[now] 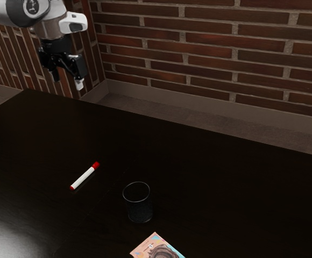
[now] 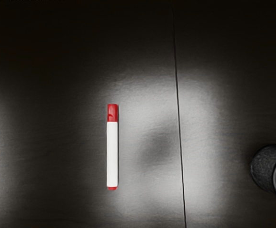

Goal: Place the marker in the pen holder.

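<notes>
My gripper [image 1: 68, 81] is open, high above the table's far edge at the exterior view's upper left, its two fingers apart with nothing between them. The marker [image 1: 84, 176], white with a red cap and a red end, lies flat on the dark table. To the exterior view's right of it stands the pen holder [image 1: 139, 202], a black round cup, upright. In the wrist view, the marker [image 2: 112, 151] lies below my hand, and part of the pen holder [image 2: 265, 166] appears at the picture's edge.
The dark table [image 1: 210, 177] carries a colourful booklet or card [image 1: 157, 248] near the exterior view's lower edge, close to the pen holder. A thin seam runs across the tabletop between marker and pen holder. Behind the table rises a brick wall.
</notes>
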Robot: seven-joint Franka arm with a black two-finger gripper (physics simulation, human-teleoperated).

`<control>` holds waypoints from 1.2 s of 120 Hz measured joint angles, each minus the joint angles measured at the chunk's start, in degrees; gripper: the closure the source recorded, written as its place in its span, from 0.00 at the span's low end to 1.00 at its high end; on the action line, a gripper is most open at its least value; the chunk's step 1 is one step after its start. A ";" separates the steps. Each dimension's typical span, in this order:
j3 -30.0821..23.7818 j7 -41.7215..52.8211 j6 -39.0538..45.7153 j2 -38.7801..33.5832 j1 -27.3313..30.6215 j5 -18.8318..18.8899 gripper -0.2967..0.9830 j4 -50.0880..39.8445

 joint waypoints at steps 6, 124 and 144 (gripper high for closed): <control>0.10 0.22 0.67 -0.01 -0.11 0.01 0.23 -0.51; 11.21 2.77 34.71 31.16 -1.56 -15.05 0.69 -13.95; 11.21 2.27 35.74 31.65 -1.53 -15.20 0.68 -13.89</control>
